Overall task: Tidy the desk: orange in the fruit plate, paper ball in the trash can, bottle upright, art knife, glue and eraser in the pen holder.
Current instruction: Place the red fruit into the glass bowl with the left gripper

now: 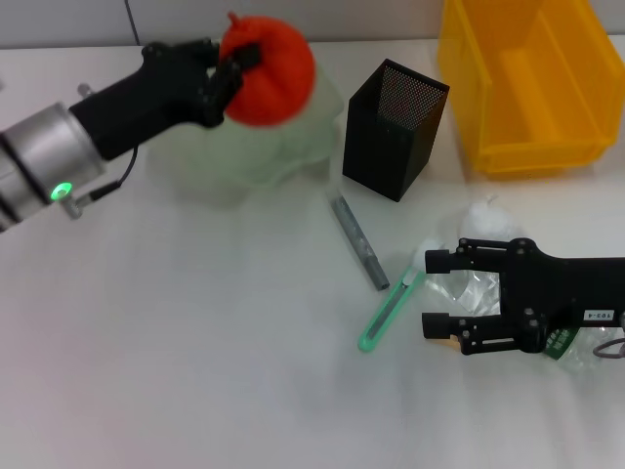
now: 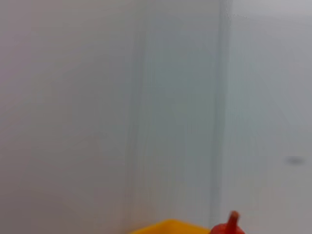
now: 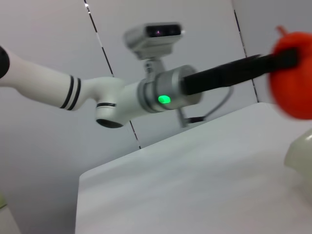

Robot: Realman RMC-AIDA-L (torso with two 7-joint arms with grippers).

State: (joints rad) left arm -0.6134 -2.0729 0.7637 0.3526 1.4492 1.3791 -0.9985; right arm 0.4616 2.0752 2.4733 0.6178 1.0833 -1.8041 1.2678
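Orange (image 1: 271, 70) pinched in the left gripper (image 1: 232, 70), held above the pale fruit plate (image 1: 256, 147) at the far left of the desk.

Right of the plate stands the black mesh pen holder (image 1: 393, 129), and beyond it to the far right the yellow bin (image 1: 527, 83). Nearer, a grey stick (image 1: 357, 241) and the green art knife (image 1: 389, 313) lie on the white table (image 1: 195, 342). The right gripper (image 1: 437, 291), fingers spread, sits low at the near right over a clear bottle (image 1: 480, 291), with the white paper ball (image 1: 488, 219) just behind it.
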